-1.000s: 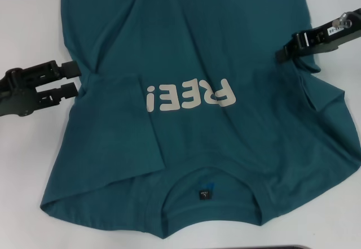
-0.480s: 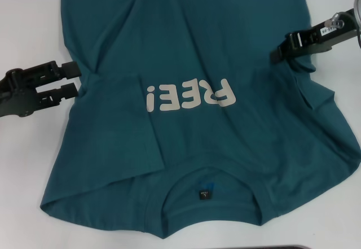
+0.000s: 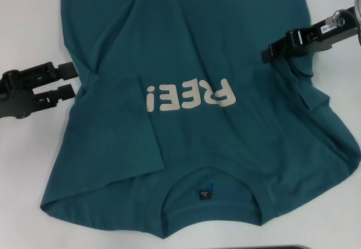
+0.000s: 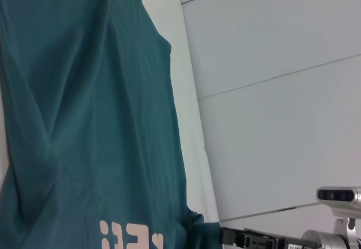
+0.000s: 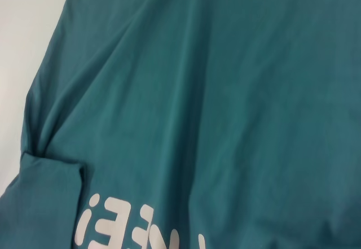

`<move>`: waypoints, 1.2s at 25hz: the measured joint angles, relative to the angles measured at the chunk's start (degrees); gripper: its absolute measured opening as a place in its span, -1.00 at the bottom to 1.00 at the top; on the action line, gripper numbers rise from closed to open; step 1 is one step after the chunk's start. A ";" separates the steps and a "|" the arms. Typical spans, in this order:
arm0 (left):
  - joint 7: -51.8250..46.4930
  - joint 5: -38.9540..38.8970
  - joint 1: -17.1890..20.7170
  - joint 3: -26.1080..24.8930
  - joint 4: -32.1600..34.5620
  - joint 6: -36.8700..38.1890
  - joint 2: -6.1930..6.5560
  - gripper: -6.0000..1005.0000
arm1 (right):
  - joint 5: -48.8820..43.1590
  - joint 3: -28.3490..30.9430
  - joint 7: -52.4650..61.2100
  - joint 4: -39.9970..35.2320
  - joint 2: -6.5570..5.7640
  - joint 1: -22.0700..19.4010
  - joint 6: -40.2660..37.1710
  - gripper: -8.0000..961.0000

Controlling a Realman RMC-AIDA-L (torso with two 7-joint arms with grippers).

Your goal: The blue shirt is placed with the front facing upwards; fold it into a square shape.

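The blue shirt [image 3: 203, 119] lies spread front-up on the white table [image 3: 28, 23], collar nearest the robot, left sleeve folded in over the chest. The left gripper [image 3: 72, 78] sits at the shirt's left edge, fingers widely parted, holding nothing. The right gripper [image 3: 269, 53] is over the shirt's right side, touching fabric; its opening cannot be told.
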 joint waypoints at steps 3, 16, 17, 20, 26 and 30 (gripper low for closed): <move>0.00 0.08 0.02 -0.09 0.19 0.01 0.00 0.55 | 0.06 0.76 0.04 0.06 0.00 0.18 0.41 -0.35; 0.00 0.11 0.03 -0.05 0.57 -0.01 0.29 0.55 | 0.82 1.69 -0.60 6.69 0.75 3.50 3.33 0.82; 0.00 0.11 0.03 -0.05 0.56 -0.01 0.29 0.55 | 0.74 1.19 -0.60 7.06 0.75 3.85 3.32 0.91; 0.00 0.10 0.04 -0.06 0.54 -0.04 0.28 0.55 | 0.65 0.05 -0.44 7.34 0.71 4.26 3.12 0.91; 0.00 0.10 0.25 -0.06 0.53 -0.47 0.27 0.55 | 0.61 -0.36 -0.37 7.40 0.52 4.34 2.37 0.91; 0.00 0.10 0.27 -0.06 0.53 -0.54 0.27 0.55 | 0.58 -2.44 -0.67 6.94 0.16 4.79 -0.27 0.91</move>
